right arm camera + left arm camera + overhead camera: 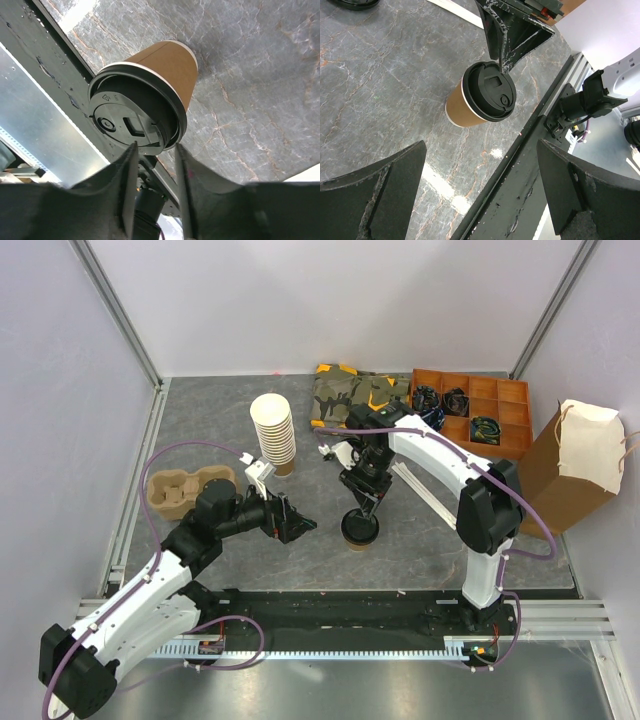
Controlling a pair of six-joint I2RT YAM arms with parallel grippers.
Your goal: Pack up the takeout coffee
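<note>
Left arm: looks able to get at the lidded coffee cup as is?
Probably yes, from the side: the left pincer is open facing the coffee cup, only table between. The right pincer at the lid blocks the top.

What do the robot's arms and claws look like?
The left arm and right arm are white tubes with chunky black joints. A thin purple cable loops along each one. Each ends in a black claw, the left claw and the right claw, with two wedge-shaped fingers scuffed pale along their edges.
</note>
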